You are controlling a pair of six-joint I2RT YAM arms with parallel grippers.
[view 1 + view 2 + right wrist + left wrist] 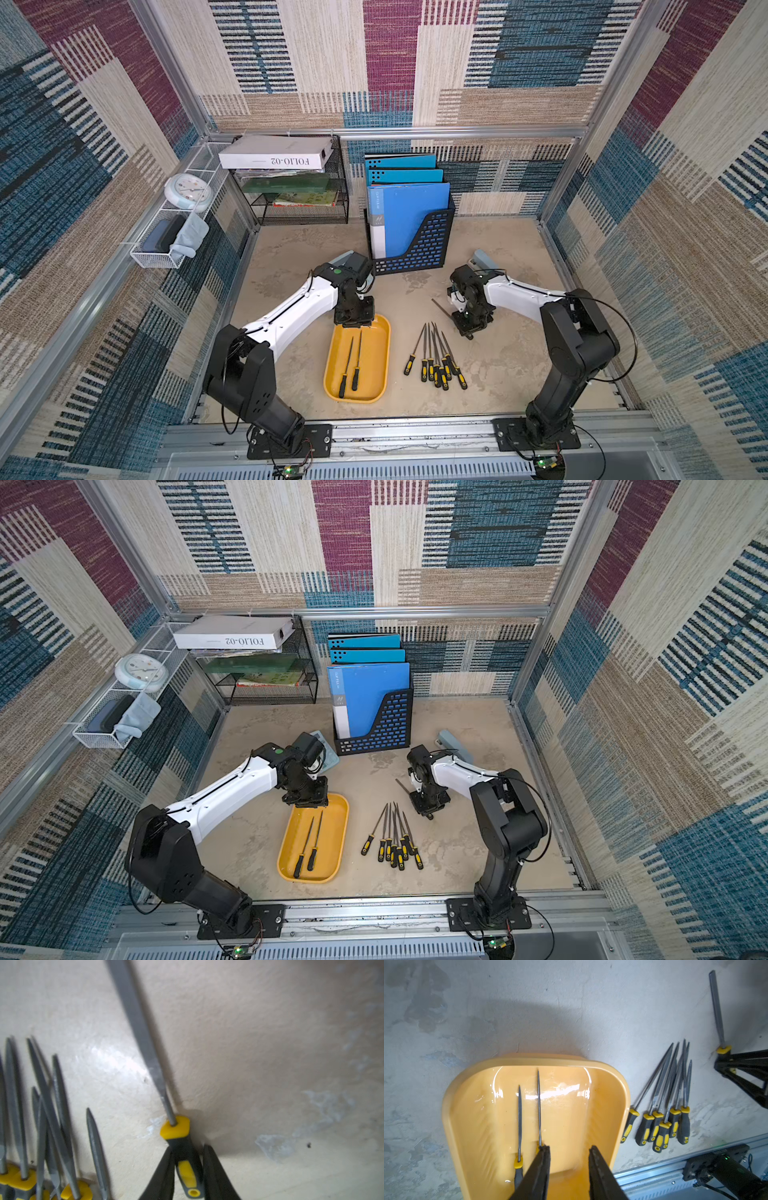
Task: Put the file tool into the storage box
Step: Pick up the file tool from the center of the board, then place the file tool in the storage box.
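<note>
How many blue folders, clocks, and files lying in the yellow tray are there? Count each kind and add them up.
Blue folders: 3
Clocks: 1
Files in the storage box: 2
Total: 6

White-shelled arms (291, 309), black joints (245, 374), looping black cables (634, 340), green dot (337, 271)

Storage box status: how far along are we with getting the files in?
Done: two files lie in the storage box. In hand: the right gripper is shut on the handle of a third file, apparently not yet lifted off the table; the left gripper hangs open and empty over the box. Left: that file plus the pile beside the box.
</note>
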